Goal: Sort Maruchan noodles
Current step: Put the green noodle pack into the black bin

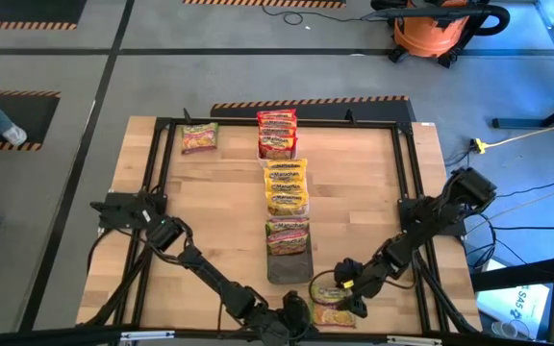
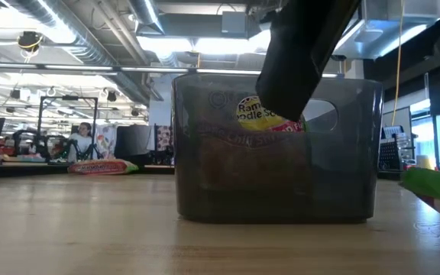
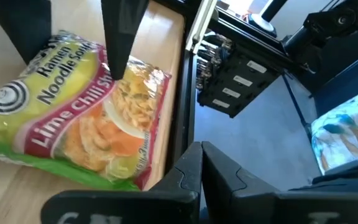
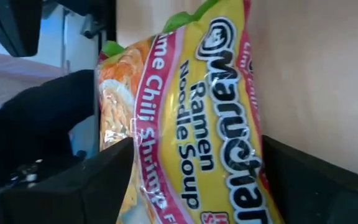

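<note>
Right gripper (image 1: 346, 293), jaws wide open, straddles lime chili shrimp packet (image 1: 330, 306) lying flat at table's (image 1: 219, 202) near edge, beside dark tray (image 1: 289, 261). Left gripper (image 1: 296, 317) shut, parked just beside. For clean pick: descend w/ fingers either side of packet's short width, then close evenly.

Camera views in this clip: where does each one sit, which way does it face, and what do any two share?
High view: above the table, looking straight down; both arms show, right gripper open over a lime chili shrimp packet.
Low view: at table-top height, facing a dark tray; one arm crosses its top.
Left wrist view: past the shut left gripper toward the table edge.
Right wrist view: between its own open fingers, straddling the packet.
Shared: both wrist views show that packet.
</note>
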Robot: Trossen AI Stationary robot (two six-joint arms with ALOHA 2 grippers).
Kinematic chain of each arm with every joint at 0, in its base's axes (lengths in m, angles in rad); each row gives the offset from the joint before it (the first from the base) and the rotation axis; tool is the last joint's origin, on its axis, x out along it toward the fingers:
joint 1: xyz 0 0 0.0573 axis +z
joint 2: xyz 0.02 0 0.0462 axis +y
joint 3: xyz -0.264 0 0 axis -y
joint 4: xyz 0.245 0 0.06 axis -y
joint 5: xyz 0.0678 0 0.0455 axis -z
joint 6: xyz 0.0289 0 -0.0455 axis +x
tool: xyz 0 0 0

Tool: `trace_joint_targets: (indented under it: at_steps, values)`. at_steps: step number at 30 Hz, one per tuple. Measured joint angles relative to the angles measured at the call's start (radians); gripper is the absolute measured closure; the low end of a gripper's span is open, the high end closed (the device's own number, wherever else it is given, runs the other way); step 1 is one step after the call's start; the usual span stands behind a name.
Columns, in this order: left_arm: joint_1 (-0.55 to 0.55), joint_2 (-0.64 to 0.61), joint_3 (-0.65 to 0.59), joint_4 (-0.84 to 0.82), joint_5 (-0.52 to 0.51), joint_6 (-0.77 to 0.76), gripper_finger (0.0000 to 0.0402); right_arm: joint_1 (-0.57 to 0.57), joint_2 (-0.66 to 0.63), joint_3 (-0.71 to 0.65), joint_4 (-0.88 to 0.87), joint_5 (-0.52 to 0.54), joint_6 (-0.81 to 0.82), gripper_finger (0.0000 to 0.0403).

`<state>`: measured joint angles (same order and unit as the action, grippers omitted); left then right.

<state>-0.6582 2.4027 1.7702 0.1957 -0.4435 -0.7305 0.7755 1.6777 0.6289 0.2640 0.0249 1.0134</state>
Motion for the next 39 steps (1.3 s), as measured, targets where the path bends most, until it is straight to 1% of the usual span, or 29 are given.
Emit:
trace_joint_targets:
  at_steps: [3,8,13,17,21,25,27,31,34,39]
  values:
    - [0.000,0.000,0.000,0.000,-0.011,0.001,0.0401,-0.006,0.021,-0.001,0.049,-0.032,0.004,0.0092]
    - [0.002,0.000,0.000,-0.004,-0.022,0.008,0.0401,-0.005,0.073,-0.002,0.159,-0.088,0.015,0.0149]
    - [0.002,0.000,0.000,-0.004,-0.034,0.009,0.0401,-0.004,0.106,-0.001,0.200,-0.116,0.038,0.0214]
    - [0.002,0.000,0.000,-0.004,-0.034,0.009,0.0401,-0.004,0.118,-0.001,0.237,-0.119,0.032,0.0279]
    - [0.002,0.000,0.000,-0.004,-0.034,0.009,0.0401,-0.004,0.119,-0.002,0.270,-0.121,-0.025,0.0340]
    - [0.001,-0.003,0.000,-0.007,-0.034,0.009,0.0401,-0.002,0.121,0.014,0.269,-0.131,-0.090,0.0384]
    - [-0.001,-0.009,0.000,-0.010,-0.032,0.008,0.0401,-0.002,0.122,0.027,0.263,-0.131,-0.120,0.0395]
    - [-0.011,-0.035,0.000,-0.062,-0.028,0.004,0.0401,-0.002,0.105,0.049,0.230,-0.128,-0.171,0.0393]
    - [-0.027,-0.078,0.000,-0.137,-0.041,-0.003,0.0401,-0.002,0.066,0.057,0.181,-0.094,-0.209,0.0397]
    - [-0.066,-0.164,0.000,-0.329,-0.079,-0.024,0.0401,-0.002,-0.013,0.058,0.094,-0.030,-0.241,0.0399]
